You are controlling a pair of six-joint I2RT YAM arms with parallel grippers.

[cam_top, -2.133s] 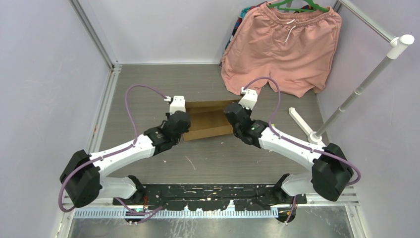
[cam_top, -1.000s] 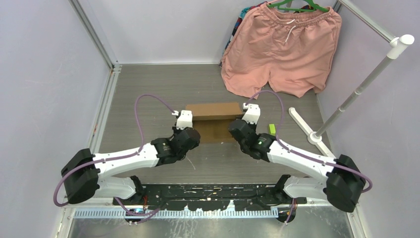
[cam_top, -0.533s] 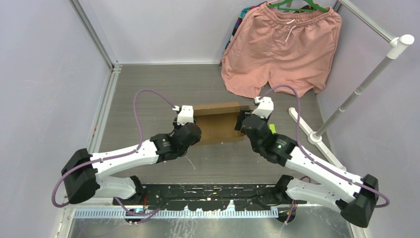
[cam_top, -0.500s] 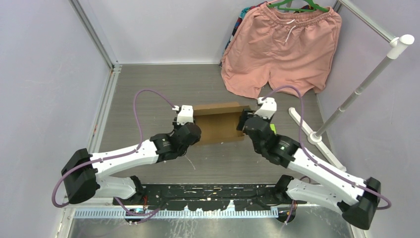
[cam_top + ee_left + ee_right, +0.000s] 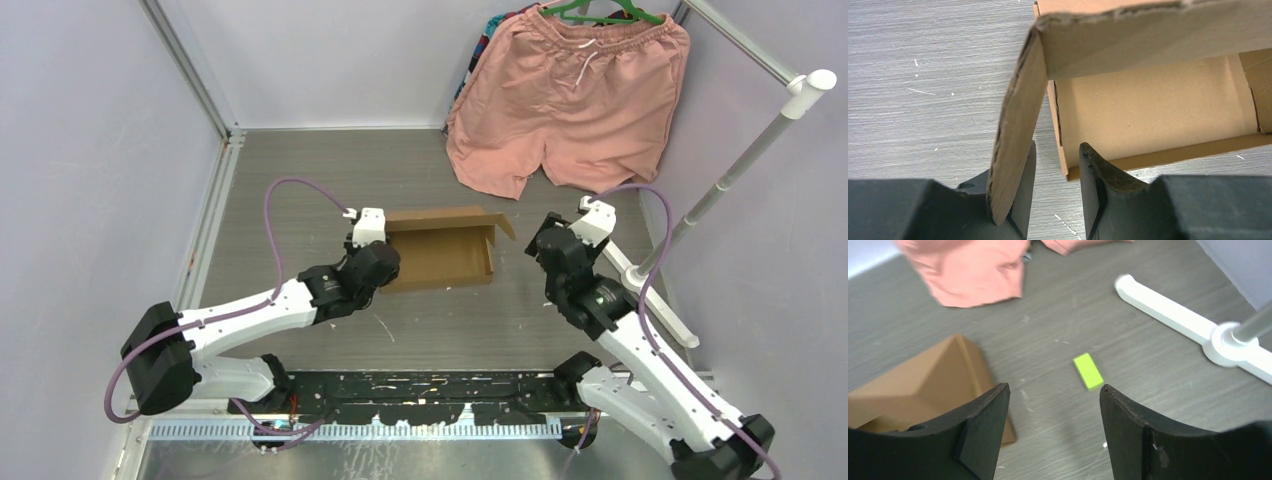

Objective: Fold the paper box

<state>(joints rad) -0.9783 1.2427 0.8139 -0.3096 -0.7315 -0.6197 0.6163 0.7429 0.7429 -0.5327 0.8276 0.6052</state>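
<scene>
Currently: plain brown paper box (image 5: 440, 255) on worktop (image 5: 300, 170); left end effector (image 5: 1058, 150) part-open, straddling its end wall; right end effector (image 5: 1054, 390) wide, empty.

Paper box (image 5: 440, 255): brown corrugated cardboard, matt; cut edges rough, fluting shows. Table (image 5: 300, 180): grey wood-grain top, matt, flecked with white scratches. Shorts (image 5: 570, 100): pink cloth, soft, creased. Left gripper (image 5: 1057, 150) fingers (image 5: 1095, 175): black, matt, hard-looking, tips scuffed. Stand (image 5: 1168, 302): white, smooth, slight sheen. Small block (image 5: 1088, 371): lime green, smooth.
</scene>
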